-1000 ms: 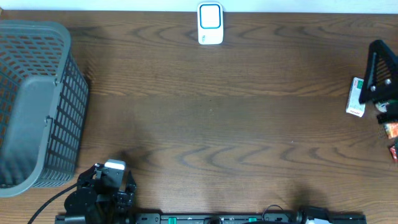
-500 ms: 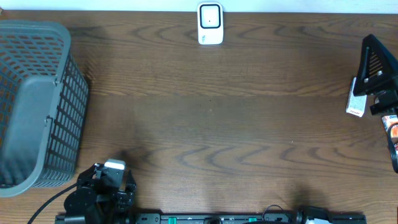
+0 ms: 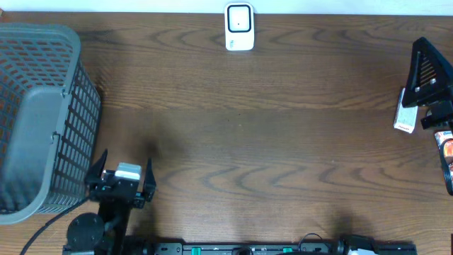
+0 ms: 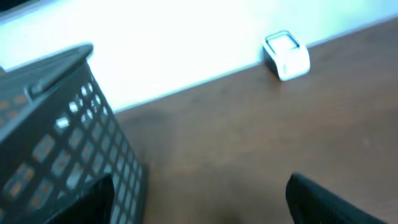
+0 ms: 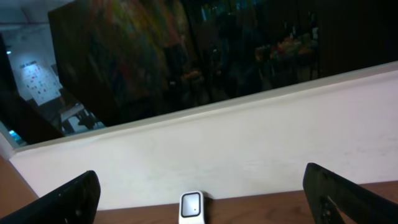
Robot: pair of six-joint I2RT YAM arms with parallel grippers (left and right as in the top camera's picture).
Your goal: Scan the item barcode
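You have open brown wooden table (image 3: 269, 142) in the middle. Your left gripper (image 3: 124, 168) and right gripper (image 3: 427, 71) are spread. The small white-and-green box (image 3: 404, 117) lies at the right edge.

Gray slatted basket (image 3: 79, 106) at left end of wood-grain table (image 3: 269, 142); pale wall (image 4: 186, 43) behind.

The left hand (image 3: 124, 168) is raised by its own base at the front left, fingers (image 3: 99, 161) spread wide, pointing forward, empty. The right hand (image 3: 427, 67) hangs at the far right, jaws wide apart, holding nothing.
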